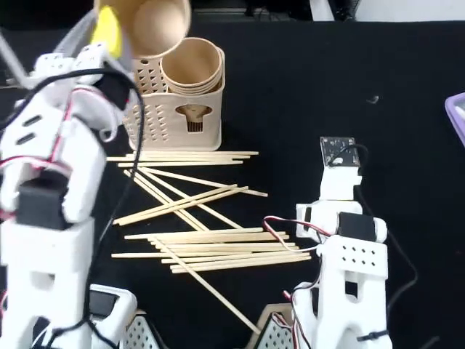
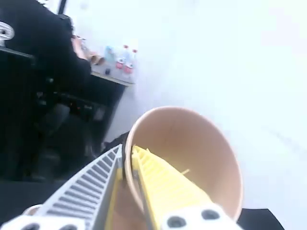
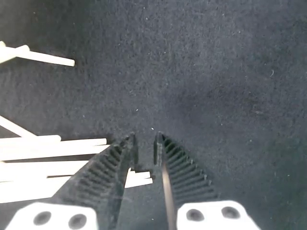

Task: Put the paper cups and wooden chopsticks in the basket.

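Observation:
My left gripper (image 1: 116,33) is raised above the back left of the table, shut on the rim of a brown paper cup (image 1: 156,25) that tips on its side over the perforated beige basket (image 1: 174,120). In the left wrist view the cup (image 2: 192,143) has its wall pinched between the yellow finger (image 2: 158,179) and the grey one. Nested paper cups (image 1: 192,65) stand in the basket. Several wooden chopsticks (image 1: 211,247) lie scattered on the black table in front of it. My right gripper (image 3: 143,141) hangs low over the table beside chopstick ends (image 3: 48,148), narrowly open and holding nothing.
A purple object (image 1: 456,116) sticks in at the right edge. The right arm's base (image 1: 349,291) and the left arm's body (image 1: 43,203) stand at the table's front. Bare black cloth lies to the right of the chopsticks.

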You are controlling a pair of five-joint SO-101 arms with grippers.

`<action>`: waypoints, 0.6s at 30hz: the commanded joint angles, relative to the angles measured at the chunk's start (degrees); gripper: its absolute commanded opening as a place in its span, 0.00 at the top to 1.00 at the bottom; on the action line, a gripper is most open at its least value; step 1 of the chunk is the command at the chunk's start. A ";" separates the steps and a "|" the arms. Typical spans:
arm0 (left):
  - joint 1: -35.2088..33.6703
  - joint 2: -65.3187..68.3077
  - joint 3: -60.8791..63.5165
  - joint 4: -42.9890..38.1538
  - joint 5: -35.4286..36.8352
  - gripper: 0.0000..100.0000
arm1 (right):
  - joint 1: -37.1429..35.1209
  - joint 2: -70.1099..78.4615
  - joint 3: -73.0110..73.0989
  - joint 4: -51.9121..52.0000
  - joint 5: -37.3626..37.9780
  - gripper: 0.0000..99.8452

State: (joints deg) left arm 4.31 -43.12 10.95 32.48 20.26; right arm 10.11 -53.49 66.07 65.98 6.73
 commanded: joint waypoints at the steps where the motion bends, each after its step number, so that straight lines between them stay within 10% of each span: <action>1: 1.89 6.15 0.92 -6.33 0.88 0.97 | -0.62 -1.80 -0.13 -1.05 -0.44 0.92; 18: 1.45 21.19 -2.95 0.79 1.05 0.91 | -0.97 -1.80 -0.57 -0.88 -0.35 0.91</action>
State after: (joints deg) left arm 5.63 -23.52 12.35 32.48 21.32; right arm 10.11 -53.49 66.07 65.98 6.73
